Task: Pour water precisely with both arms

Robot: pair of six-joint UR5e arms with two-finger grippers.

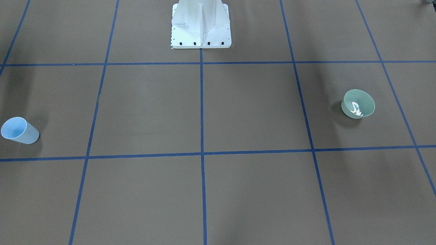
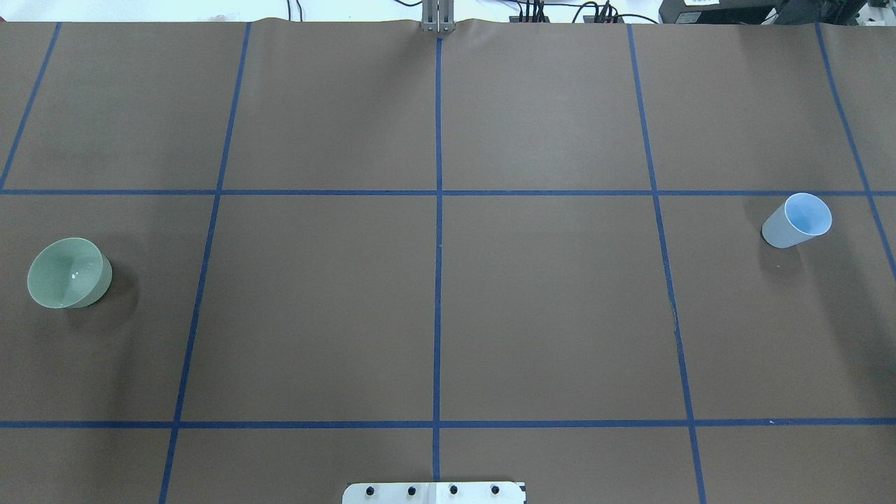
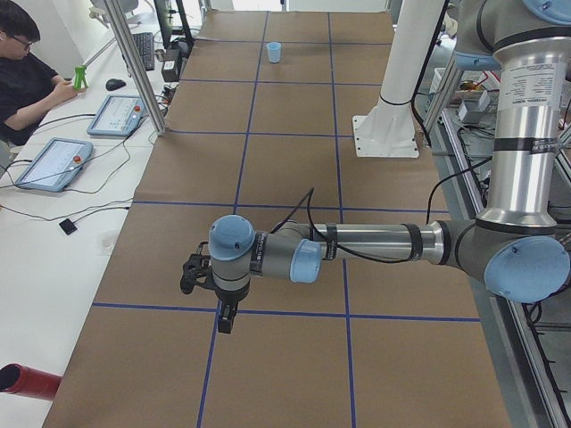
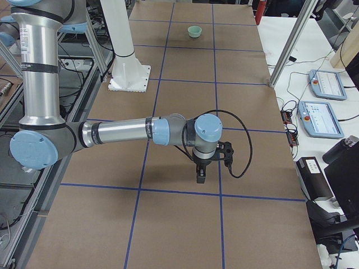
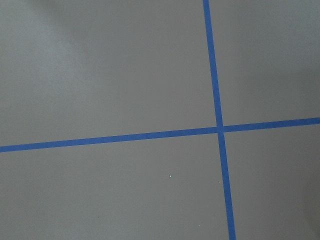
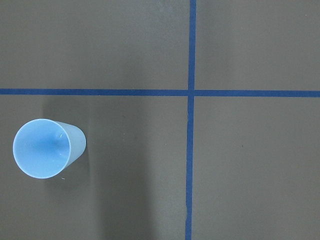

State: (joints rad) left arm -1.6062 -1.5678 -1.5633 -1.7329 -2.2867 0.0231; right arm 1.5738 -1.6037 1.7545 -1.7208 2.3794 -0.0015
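Observation:
A mint-green bowl (image 1: 358,103) stands upright on the brown table, far on my left side (image 2: 68,273). White shiny glints of the water (image 1: 356,108) lie on its bottom. A pale blue cup (image 2: 797,220) stands upright far on my right side (image 1: 18,130), and the right wrist view looks down into the cup (image 6: 46,148). My left gripper (image 3: 225,319) hangs high above the table, pointing down; only the exterior left view shows it, so I cannot tell its state. My right gripper (image 4: 201,176) hangs likewise, seen only from the exterior right view, state unclear.
The white bolted pedestal (image 1: 201,25) stands at the robot's side of the table. Blue tape lines (image 2: 438,245) divide the brown cover into squares. A seated person (image 3: 27,85) and tablets (image 3: 52,163) are at a side bench beyond the table's long edge.

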